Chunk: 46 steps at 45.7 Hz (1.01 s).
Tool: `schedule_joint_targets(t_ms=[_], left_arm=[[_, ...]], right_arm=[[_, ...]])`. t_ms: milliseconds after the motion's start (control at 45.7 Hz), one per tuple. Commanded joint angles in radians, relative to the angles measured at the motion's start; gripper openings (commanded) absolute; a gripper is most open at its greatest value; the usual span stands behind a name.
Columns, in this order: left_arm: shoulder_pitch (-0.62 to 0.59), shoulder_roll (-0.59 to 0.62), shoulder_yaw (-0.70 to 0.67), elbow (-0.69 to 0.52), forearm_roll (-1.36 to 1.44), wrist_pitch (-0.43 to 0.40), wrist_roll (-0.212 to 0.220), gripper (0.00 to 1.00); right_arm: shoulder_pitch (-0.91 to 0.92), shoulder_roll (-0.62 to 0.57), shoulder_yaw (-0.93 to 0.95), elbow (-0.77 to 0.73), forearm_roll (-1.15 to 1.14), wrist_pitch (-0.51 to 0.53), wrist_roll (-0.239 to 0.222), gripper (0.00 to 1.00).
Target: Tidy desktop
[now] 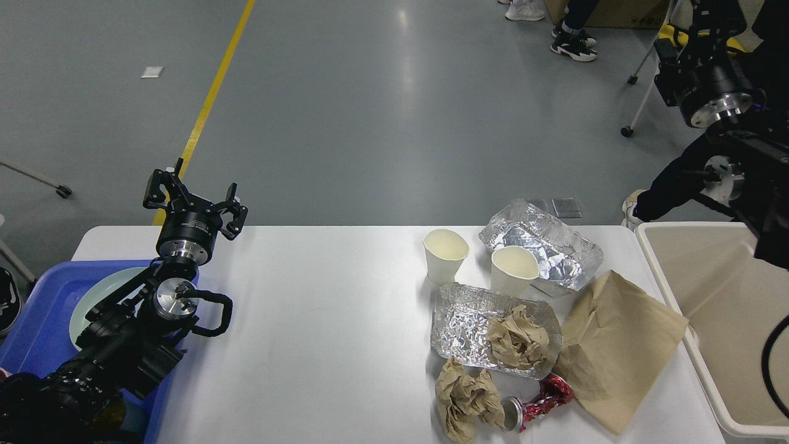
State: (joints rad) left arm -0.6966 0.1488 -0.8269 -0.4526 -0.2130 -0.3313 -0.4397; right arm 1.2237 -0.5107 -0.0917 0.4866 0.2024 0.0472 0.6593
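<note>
White desktop strewn with cups, foil, crumpled paper, left gripper spread apart, right gripper raised, state unclear

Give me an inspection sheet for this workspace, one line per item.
Surface: white desktop, bare in the middle.
Job's things: two paper cups, two foil trays, crumpled paper, crushed can, brown bag.
Clutter: blue tray with plate at left, beige bin at right.
Grippers: left gripper open, empty; right gripper raised, state unclear.
Cables: black loop on left arm.
Surroundings: people's legs, chair, yellow floor line.
</note>
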Motion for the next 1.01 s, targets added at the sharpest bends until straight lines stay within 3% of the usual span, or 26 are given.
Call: schedule_joint_targets(t_ms=[0,197,372,482,657,810,854,985], left_arm=[[0.0,0.0,-0.001,0.0,0.0,0.0,-0.001,0.98],[0.0,0.0,-0.001,0.0,0.0,0.0,-0.001,0.98],[0.0,0.0,-0.001,0.0,0.0,0.0,-0.001,0.98],[0.0,0.0,-0.001,0.0,0.0,0.0,-0.001,0.98],[0.0,0.0,-0.001,0.0,0.0,0.0,-0.001,0.98],[0.003,0.0,-0.003,0.0,0.0,0.0,-0.001,0.98],[0.003,0.0,-0.003,0.0,0.0,0.0,-0.001,0.98],[0.003,0.0,-0.004,0.0,0.0,0.0,0.001,0.98]], right_arm=[[0.049,-0.068,-0.126,0.116,-0.001,0.01,0.0,1.0],[0.249,-0.068,-0.554,0.265,-0.008,0.049,0.002,1.0],[0.404,-0.034,-0.735,0.359,-0.035,0.295,0.008,1.0],[0.529,0.03,-0.877,0.443,-0.153,0.358,-0.02,1.0],[0.799,0.19,-1.172,0.731,-0.29,0.339,-0.108,1.0],[0.901,0.297,-1.2,0.92,-0.273,0.341,-0.306,1.0],[0.904,0.297,-1.2,0.954,-0.246,0.339,-0.342,1.0],[0.902,0.267,-1.218,1.029,-0.132,0.332,-0.348,1.0]])
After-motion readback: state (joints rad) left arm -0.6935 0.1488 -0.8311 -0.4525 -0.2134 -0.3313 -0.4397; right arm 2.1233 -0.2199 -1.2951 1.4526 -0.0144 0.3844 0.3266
